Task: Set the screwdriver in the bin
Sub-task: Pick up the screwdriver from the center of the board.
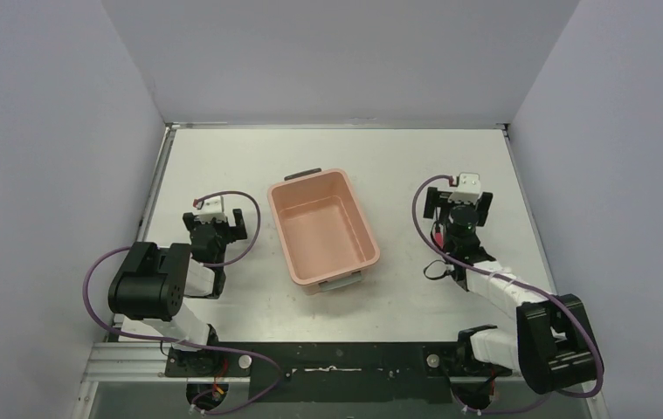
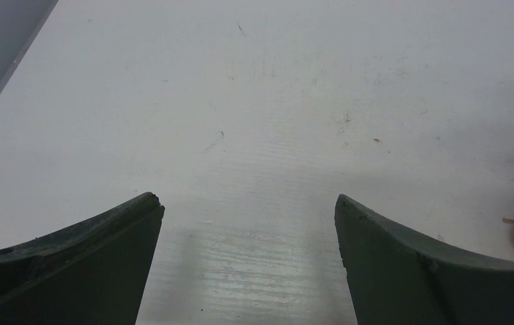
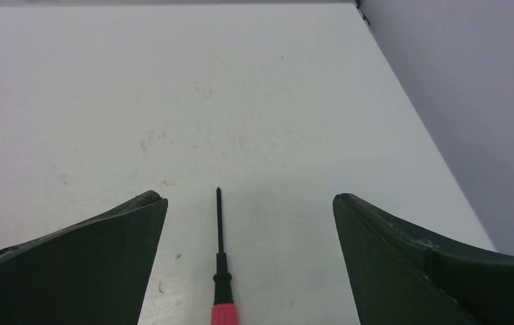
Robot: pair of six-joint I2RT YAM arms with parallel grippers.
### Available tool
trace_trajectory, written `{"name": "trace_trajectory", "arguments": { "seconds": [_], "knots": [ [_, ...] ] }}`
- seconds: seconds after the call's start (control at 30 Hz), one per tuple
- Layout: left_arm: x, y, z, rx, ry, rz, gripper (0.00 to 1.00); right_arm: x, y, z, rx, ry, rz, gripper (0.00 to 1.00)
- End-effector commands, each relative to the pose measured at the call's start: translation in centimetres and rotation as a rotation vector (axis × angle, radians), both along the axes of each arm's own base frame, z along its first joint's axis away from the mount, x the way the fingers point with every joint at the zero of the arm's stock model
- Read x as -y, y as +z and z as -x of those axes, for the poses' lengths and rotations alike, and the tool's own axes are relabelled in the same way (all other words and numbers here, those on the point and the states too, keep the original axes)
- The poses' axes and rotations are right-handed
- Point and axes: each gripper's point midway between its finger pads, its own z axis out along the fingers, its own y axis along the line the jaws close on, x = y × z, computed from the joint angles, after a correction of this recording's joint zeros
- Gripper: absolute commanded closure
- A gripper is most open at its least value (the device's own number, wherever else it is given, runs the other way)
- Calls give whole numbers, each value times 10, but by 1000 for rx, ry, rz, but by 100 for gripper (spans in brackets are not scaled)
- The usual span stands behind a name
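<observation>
the bin [image 1: 355,218] is smooth salmon-pink plastic with a faint sheen. the screwdriver [image 3: 221,277] has a red plastic handle and a matt black shaft. the table [image 3: 240,101] is matt white and scuffed. the fingers [image 3: 91,264] of the right gripper [image 3: 248,198] are dark, matt and rough-edged.

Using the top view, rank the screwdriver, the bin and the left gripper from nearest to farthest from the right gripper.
1. Screwdriver, on the table beneath the right gripper.
2. Bin, mid-table, to its left.
3. Left gripper, beyond the bin, far left.
</observation>
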Motion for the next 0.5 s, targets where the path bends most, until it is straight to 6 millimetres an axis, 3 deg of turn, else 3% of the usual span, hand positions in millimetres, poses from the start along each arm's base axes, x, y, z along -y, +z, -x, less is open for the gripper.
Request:
{"name": "trace_trajectory", "arguments": {
  "seconds": [0.0,0.33,0.47],
  "knots": [
    [1,16,-9,55,-6,-4,3,-10,50,-13,32,33,-33,0],
    [1,15,-9,54,-6,-5,3,-18,154,-29,86,58,-51,0],
    [1,16,-9,54,-6,-5,3,-18,180,-36,53,55,-37,0]
  ]
}}
